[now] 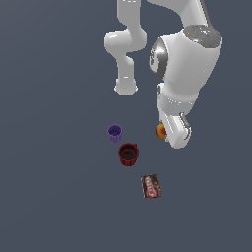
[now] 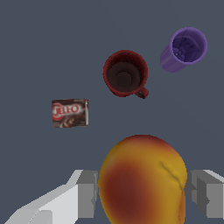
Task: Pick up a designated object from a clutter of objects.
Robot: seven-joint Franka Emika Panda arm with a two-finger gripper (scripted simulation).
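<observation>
The gripper point(image 2: 142, 194) is gripping the ball point(image 2: 142, 181), its jaws pressing both sides. The red cup point(image 2: 125, 73), purple cup point(image 2: 184, 49) and box point(image 2: 70, 113) are sitting well apart from it.

Taking the wider cup point(image 1: 128, 154) as the landmark: the smaller cup point(image 1: 114, 133) stands near it, up and toward the exterior view's left, apart from it. The flat box point(image 1: 151, 186) lies on the floor point(image 1: 54, 187) below it, toward the exterior view's right, also apart. The ball point(image 1: 160, 131) sits to the exterior view's right of the wider cup and a little higher in that view, between the gripper's point(image 2: 142, 194) fingers point(image 2: 87, 192).
</observation>
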